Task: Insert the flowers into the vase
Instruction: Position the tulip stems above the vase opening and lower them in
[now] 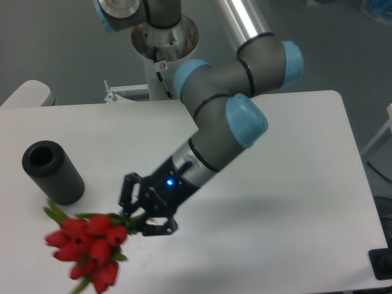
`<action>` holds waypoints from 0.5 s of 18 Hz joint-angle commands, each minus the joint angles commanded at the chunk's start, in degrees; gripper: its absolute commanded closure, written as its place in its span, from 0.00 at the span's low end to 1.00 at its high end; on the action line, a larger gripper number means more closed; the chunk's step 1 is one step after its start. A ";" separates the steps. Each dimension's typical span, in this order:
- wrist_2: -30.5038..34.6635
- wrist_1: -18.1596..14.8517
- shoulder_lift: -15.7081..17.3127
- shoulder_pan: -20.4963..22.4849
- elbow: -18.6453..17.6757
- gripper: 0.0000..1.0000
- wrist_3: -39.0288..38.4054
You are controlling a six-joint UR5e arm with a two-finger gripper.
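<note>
Red flowers project left from clamping claw

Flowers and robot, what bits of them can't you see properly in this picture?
- Flowers: blurred in the camera view; single blooms run together, and the lowest tip is cut off by the bottom edge.
- Stems: hidden inside the gripper.
- Vase: its hole is just dark, so the inside cannot be made out.
- Arm: its upper part is cut off by the top edge.

A robotics lab: an industrial arm pedestal-mounted beside a plain white table.
</note>
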 joint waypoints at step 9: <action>-11.68 5.00 7.48 -5.81 -8.60 0.91 -0.09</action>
